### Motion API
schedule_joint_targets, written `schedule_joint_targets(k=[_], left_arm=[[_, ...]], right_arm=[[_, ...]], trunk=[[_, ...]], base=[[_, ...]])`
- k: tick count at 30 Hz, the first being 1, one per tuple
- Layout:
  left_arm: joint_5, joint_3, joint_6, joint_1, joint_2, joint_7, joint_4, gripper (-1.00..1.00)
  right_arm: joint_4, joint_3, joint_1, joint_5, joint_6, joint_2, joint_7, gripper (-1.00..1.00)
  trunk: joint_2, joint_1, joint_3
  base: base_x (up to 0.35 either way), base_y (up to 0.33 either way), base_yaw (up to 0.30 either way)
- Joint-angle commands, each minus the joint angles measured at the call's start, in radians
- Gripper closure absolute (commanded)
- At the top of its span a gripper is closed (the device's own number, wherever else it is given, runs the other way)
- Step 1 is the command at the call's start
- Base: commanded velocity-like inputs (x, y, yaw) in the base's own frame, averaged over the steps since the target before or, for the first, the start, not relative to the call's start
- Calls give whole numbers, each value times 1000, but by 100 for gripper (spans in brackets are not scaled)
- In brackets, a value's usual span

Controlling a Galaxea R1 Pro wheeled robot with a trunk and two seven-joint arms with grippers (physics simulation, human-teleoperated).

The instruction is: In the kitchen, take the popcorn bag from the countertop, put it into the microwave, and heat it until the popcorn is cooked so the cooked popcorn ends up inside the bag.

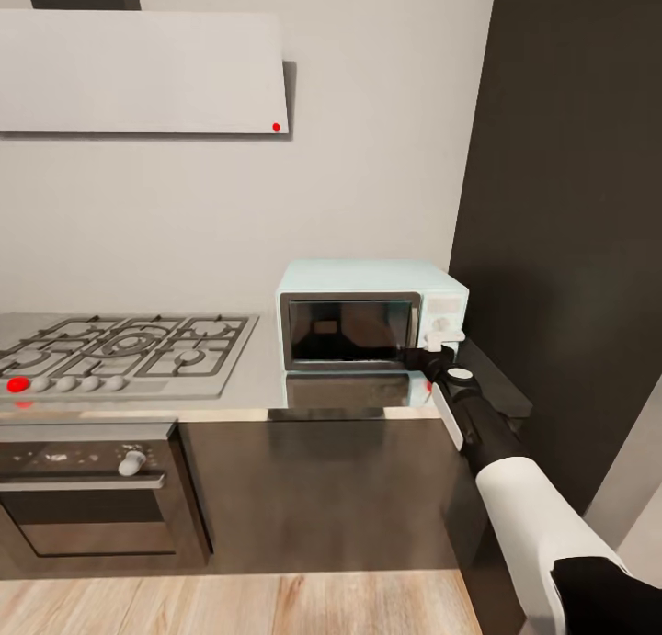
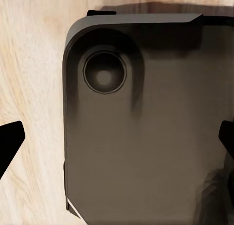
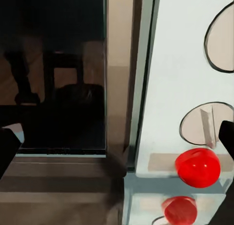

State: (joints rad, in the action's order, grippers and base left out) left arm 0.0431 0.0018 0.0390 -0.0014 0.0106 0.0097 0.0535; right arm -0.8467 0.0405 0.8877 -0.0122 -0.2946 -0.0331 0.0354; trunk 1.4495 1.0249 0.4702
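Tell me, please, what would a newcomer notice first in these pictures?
The pale mint-blue microwave stands on the glossy grey countertop beside the dark wall panel, its door closed. The right gripper reaches to its control panel, where a red button shows close up below the white knobs. At the left lies the steel gas hob.

Microwave (image 1: 372,318) door shut, blocks way inside. Dark wall panel (image 1: 570,231) close beside microwave's knob side, tight gap there. Bare tabletop (image 1: 267,378) strip between microwave and gas hob (image 1: 119,350) passable. Space above microwave open.
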Motion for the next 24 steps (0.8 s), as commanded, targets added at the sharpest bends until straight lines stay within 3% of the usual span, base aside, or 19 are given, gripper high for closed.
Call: schedule_joint_targets(k=[1, 6, 24], left_arm=[[4, 0, 2, 0, 0, 1, 0, -100], [5, 0, 2, 0, 0, 1, 0, -100], [4, 0, 2, 0, 0, 1, 0, -100]], right_arm=[[-2, 2, 0, -1, -6, 0, 5, -100], [-2, 2, 0, 0, -6, 0, 35, -100], [4, 5, 0, 3, -6, -5, 26, -100]], trunk=[[0, 0, 1], [0, 0, 1], [0, 0, 1]], base=[[91, 0, 0], [100, 0, 0], [33, 0, 0]])
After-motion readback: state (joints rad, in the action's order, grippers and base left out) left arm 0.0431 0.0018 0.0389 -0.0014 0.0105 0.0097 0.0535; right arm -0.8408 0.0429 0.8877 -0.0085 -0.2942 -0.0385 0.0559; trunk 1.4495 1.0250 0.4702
